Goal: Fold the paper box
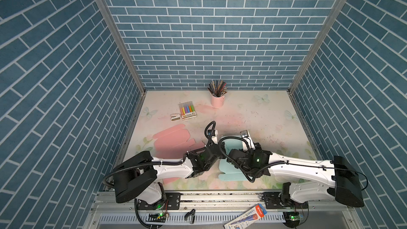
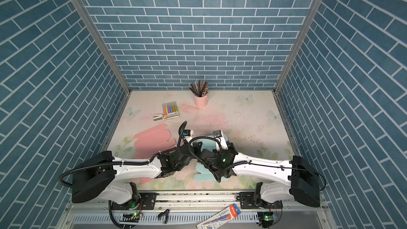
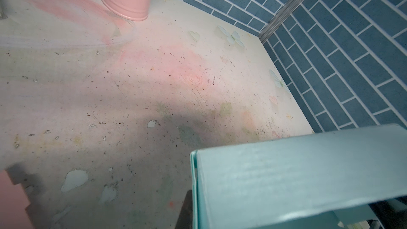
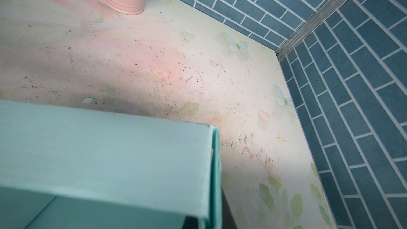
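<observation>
The paper box [image 1: 234, 149] [image 2: 206, 146] is pale teal and partly folded up, near the table's front centre between my two wrists. In the left wrist view its raised wall [image 3: 286, 172] fills the corner, and my left gripper [image 3: 193, 216] is shut on the wall's side edge, one dark finger [image 3: 187, 212] showing outside it. In the right wrist view the same box [image 4: 110, 150] stands with my right gripper [image 4: 217, 221] shut on the opposite side edge, its finger [image 4: 226, 212] dark beside the double wall. In both top views the arms hide the fingertips.
A flat pink box cutout [image 1: 171, 139] lies left of the teal one, partly under my left arm. Further back are a marker pack [image 1: 187, 111], a small stapler [image 1: 175, 117] and a pink pencil bucket [image 1: 218, 100]. Blue brick walls enclose three sides.
</observation>
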You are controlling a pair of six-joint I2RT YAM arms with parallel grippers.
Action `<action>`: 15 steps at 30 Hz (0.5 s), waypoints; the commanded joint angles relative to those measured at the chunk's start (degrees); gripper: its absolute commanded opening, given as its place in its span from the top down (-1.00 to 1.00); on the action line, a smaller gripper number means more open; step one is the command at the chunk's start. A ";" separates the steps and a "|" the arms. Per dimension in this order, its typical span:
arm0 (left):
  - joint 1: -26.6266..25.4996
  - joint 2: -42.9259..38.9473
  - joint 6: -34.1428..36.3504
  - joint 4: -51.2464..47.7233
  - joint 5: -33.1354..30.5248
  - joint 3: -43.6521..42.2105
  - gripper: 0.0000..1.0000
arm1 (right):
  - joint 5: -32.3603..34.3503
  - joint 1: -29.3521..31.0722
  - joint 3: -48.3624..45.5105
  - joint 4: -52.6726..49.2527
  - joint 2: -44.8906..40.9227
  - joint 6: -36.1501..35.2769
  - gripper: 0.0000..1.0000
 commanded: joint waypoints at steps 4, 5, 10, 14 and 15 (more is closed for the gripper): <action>-1.07 0.52 -1.33 4.61 -1.32 1.68 1.00 | -1.84 2.46 1.15 -0.99 -1.94 1.35 0.66; -1.04 0.59 -1.36 4.28 -1.68 1.56 1.00 | -2.35 2.79 0.97 -0.31 -2.83 1.15 0.60; -0.65 0.39 -0.43 2.86 -3.47 1.13 1.00 | -8.75 3.64 -1.29 7.27 -10.64 -4.81 0.31; 0.11 -0.13 1.43 2.38 -3.42 0.68 1.00 | -17.32 3.73 -3.55 15.27 -18.01 -10.52 0.05; 0.35 -0.32 2.42 2.46 -3.17 0.51 1.00 | -19.38 3.73 -3.96 16.72 -20.17 -11.69 -0.01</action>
